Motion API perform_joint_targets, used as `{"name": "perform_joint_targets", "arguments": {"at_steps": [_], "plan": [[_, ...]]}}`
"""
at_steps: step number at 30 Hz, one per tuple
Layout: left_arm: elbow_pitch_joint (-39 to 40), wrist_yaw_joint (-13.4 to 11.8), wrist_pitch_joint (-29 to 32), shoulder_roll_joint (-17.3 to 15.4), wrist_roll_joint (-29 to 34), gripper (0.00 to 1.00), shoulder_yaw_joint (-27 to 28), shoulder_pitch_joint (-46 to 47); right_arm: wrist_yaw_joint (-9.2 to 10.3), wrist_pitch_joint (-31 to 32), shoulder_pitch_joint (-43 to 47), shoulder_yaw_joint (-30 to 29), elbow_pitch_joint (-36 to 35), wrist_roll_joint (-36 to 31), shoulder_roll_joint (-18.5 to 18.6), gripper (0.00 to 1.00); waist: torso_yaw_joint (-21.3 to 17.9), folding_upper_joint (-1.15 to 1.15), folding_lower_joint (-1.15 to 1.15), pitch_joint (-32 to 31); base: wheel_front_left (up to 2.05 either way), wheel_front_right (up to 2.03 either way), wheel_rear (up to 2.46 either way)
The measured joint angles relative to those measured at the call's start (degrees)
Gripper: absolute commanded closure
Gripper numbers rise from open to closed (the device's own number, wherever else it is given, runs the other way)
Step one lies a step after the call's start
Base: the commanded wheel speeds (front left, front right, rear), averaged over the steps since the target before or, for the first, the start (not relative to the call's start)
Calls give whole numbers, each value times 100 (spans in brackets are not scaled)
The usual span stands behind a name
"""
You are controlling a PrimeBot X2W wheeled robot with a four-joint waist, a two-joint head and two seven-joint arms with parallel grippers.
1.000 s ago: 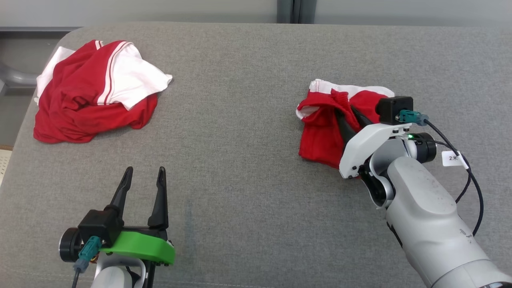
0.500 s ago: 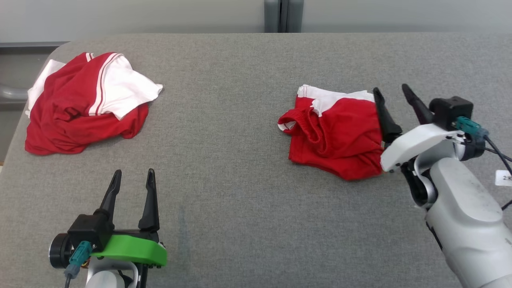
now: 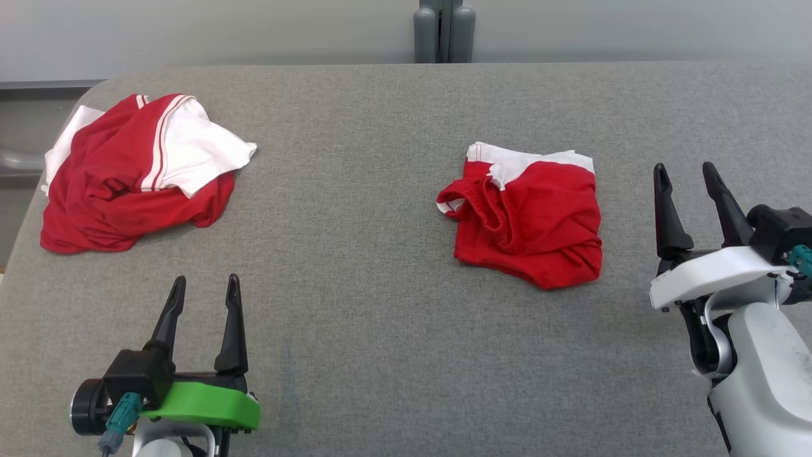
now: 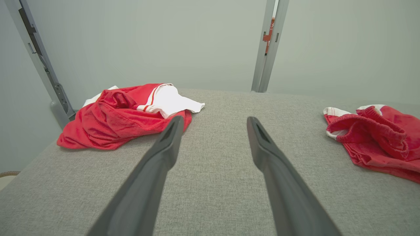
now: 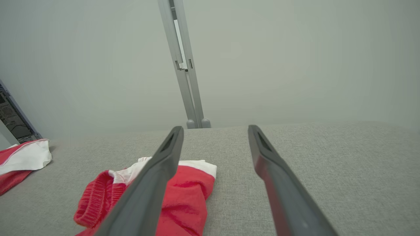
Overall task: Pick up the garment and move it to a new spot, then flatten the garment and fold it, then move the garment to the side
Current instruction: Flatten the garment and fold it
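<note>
While the garment [image 3: 530, 225] is lying on the worktop [image 3: 380, 285], left pincer [image 3: 206, 279] and right pincer [image 3: 684, 166] are gaping, empty.

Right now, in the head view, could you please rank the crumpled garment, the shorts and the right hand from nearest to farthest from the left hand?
1. Crumpled garment, at the far left, just beyond the left hand.
2. Shorts, right of centre.
3. Right hand, at the right edge.
</note>
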State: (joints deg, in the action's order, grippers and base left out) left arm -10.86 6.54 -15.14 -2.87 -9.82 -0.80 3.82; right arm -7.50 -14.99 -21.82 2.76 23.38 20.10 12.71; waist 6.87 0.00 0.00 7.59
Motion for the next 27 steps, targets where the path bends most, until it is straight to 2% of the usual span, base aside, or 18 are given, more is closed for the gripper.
{"name": "perform_joint_targets", "arguments": {"at_steps": [7,8,9,10,18,27], "plan": [[52,-7,0,1,23,0,-30,-1,0,-1,256,-33,-208,-191,-73,0,48,0,0,-1,0,0,0],[55,-7,0,1,23,0,-42,-1,0,-1,232,-19,-155,-222,-62,23,60,0,0,6,0,0,0],[58,-7,0,1,23,0,-55,1,0,-1,183,-9,-85,-226,-53,51,77,0,0,16,0,0,0],[60,-7,0,1,23,0,-67,6,0,-1,118,16,8,-244,-35,100,93,0,0,26,0,0,0],[64,-19,0,1,-24,0,-186,114,0,-5,-665,253,1098,-546,121,100,344,0,0,155,0,0,0],[40,-58,0,1,-148,0,-443,279,0,-5,-1401,472,2296,-743,57,100,699,0,0,406,0,0,0]]}}
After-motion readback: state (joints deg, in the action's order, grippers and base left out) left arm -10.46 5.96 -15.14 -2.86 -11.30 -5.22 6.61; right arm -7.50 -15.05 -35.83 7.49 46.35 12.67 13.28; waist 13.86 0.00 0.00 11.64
